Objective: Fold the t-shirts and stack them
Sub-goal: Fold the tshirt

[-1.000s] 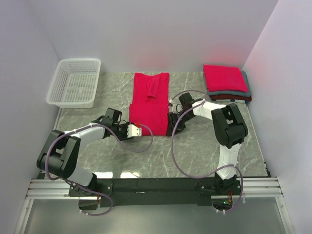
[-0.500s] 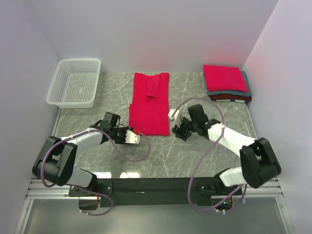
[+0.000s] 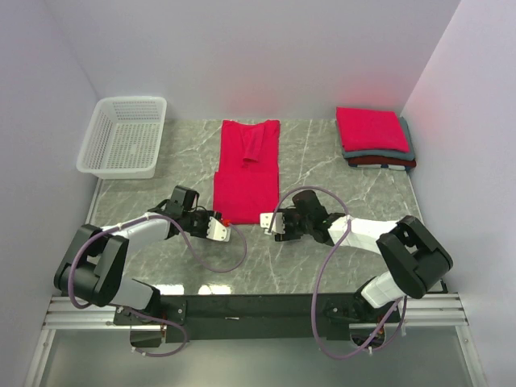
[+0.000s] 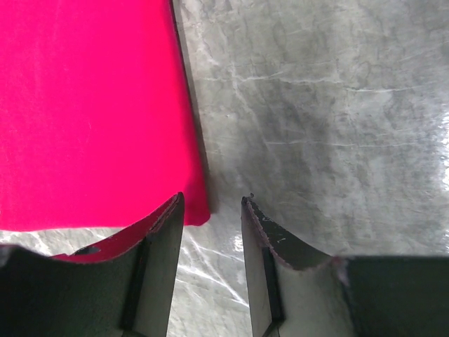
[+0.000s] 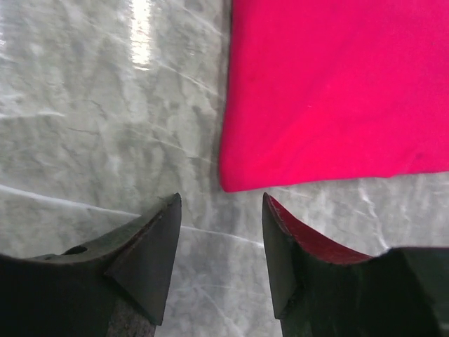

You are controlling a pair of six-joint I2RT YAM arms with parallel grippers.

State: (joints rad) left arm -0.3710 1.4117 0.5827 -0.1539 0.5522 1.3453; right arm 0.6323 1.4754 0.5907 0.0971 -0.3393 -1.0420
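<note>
Over the last second my right claw (image 5: pixel 221 202) has swung down from the right edge of the shirt (image 3: pixel 247 173) to its near-right corner. The arm that stood tall now lies low along the counter (image 3: pixel 322 173). The claw widened on the way and is released. Its jaws stand apart on bare marble, and the red corner sits just beyond the gap, untouched.

My left claw (image 4: pixel 210 205) has backed a little nearer from the hem and sits at the near-left corner. It too is released and holding nothing (the corner tip pokes into the gap beside the left finger, but nothing is pinched).

The shirt has stayed put. It lies mid-counter as a long strip running near to far, flat, with its sleeve folded in at the far end. The stack (image 3: pixel 372 133) waits at the far right, well apart.

I take it the lengthwise folds are done. With both claws lined up on the near corners, the next job looks like pinching them and carrying the hem toward the far end. Each needs to slide further under its corner first.
</note>
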